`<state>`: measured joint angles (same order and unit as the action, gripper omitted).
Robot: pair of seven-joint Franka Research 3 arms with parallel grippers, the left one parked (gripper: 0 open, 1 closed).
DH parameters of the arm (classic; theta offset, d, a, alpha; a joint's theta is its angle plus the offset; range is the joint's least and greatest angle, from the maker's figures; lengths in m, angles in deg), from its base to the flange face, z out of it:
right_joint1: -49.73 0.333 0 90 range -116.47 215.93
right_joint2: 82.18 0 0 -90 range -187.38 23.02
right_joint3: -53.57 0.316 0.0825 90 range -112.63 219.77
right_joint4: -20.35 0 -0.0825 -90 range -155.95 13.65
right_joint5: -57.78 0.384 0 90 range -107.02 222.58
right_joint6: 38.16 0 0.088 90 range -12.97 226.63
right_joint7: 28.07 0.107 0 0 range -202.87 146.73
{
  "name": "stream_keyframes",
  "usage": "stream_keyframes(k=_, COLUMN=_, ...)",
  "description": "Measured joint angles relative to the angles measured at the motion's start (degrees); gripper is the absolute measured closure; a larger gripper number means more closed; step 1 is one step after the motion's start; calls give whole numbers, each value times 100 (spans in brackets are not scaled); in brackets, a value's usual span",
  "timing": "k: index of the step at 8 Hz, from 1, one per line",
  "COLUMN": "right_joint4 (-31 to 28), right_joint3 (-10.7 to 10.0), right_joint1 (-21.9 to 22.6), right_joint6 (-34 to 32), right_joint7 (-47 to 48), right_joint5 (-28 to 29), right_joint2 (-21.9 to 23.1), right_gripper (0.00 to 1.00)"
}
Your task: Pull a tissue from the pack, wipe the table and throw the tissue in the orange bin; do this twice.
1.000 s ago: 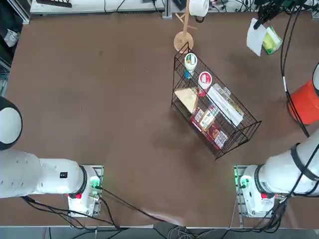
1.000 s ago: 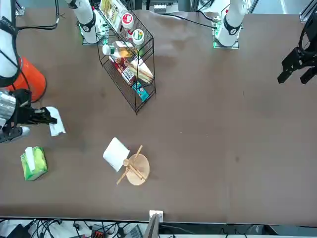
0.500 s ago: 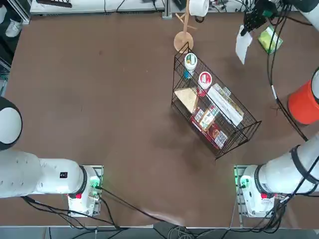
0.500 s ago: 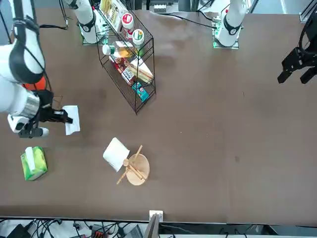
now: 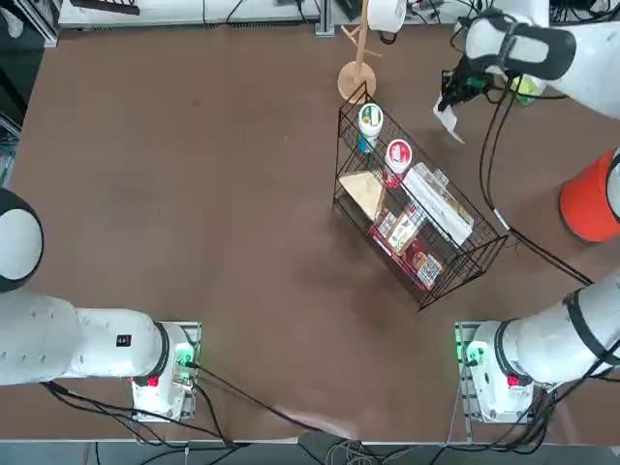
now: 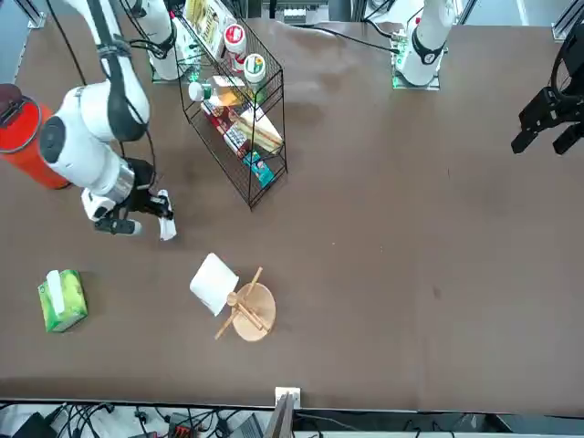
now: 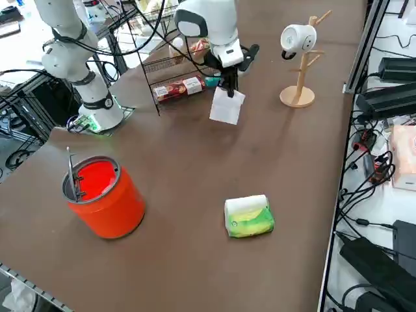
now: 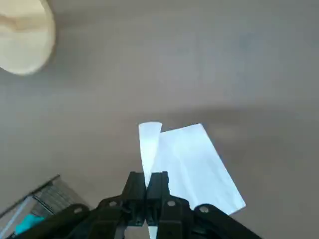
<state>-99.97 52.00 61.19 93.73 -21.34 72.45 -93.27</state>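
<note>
No text, brand, number or sign is legible in any view. The groceries in the black wire basket (image 5: 418, 218) carry printed labels, and the pack (image 7: 249, 216) has a printed face, but the lettering on each is too small to make out.

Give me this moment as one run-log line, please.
stage: before wiping | right claw: shut on tissue, above table beside basket | pack: on table | bin: no tissue inside
</note>
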Motion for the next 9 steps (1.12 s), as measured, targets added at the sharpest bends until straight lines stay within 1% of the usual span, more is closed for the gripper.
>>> stream_keyframes(k=3, right_joint4=-509, right_joint3=-1, right_joint1=152, right_joint6=47, right_joint7=77, right_joint5=0, right_joint2=100, right_gripper=99)
stream_keyframes(k=4, right_joint4=-693, right_joint3=0, right_joint1=223, right_joint6=-2, right_joint7=144, right_joint5=0, right_joint2=214, right_gripper=99)
stream_keyframes(k=7, right_joint4=-1091, right_joint3=0, right_joint1=287, right_joint6=-548, right_joint7=189, right_joint5=0, right_joint2=674, right_gripper=99)
stream_keyframes(k=9, right_joint4=-1292, right_joint3=0, right_joint1=322, right_joint6=-556, right_joint7=198, right_joint5=-2, right_joint2=721, right_gripper=99)
